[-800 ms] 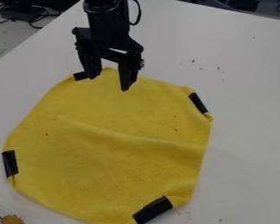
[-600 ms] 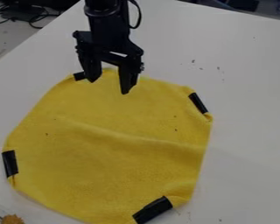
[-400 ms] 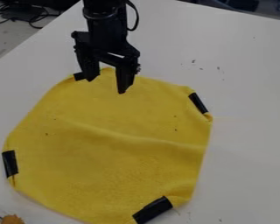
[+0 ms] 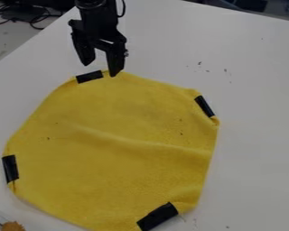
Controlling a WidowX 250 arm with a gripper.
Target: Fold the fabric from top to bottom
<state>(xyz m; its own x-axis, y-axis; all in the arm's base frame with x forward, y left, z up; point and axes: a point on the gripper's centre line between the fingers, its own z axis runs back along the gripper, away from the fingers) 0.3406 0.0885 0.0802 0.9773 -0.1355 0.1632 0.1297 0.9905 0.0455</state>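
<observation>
The yellow cloth [image 4: 123, 135] lies spread across the bench [image 4: 255, 135], likely light and floppy; its far edge, by the black tape [image 4: 90, 76], suits a pinch. The gripper [image 4: 101, 70] is wide apart there.

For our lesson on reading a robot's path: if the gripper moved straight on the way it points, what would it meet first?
Probably the yellow fabric's top edge, near the black tape there; depth is unclear, so the gripper might reach bare table just behind it.
</observation>
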